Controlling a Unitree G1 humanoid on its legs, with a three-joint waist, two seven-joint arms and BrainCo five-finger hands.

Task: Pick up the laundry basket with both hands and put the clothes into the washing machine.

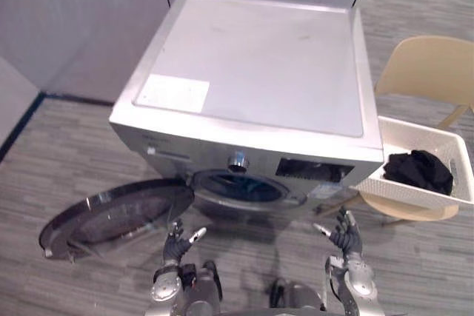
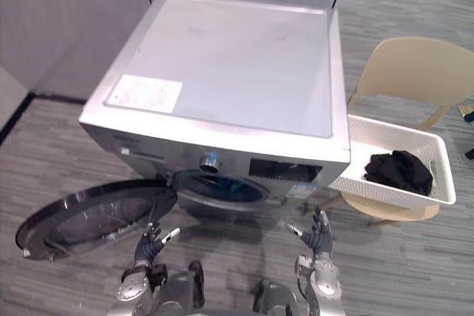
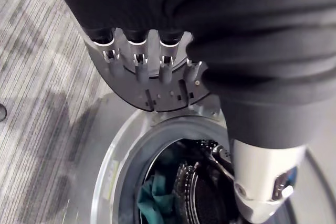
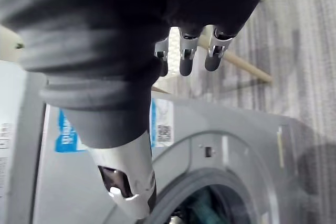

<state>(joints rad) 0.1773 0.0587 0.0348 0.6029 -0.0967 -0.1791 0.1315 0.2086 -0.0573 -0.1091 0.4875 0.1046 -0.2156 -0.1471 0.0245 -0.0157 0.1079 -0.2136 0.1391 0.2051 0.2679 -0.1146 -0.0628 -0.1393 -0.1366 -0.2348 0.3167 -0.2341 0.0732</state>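
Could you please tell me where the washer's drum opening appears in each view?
Left eye view: the drum opening low centre, right of the open door.
Right eye view: the drum opening just left of centre.
Left wrist view: the drum opening past the left hand.
Right wrist view: the drum opening past the right hand.
Shared landmark: teal cloth in the drum, both wrist views.

Left robot hand point(image 1: 176, 244), right robot hand point(image 1: 345, 237): empty, fingers relaxed.
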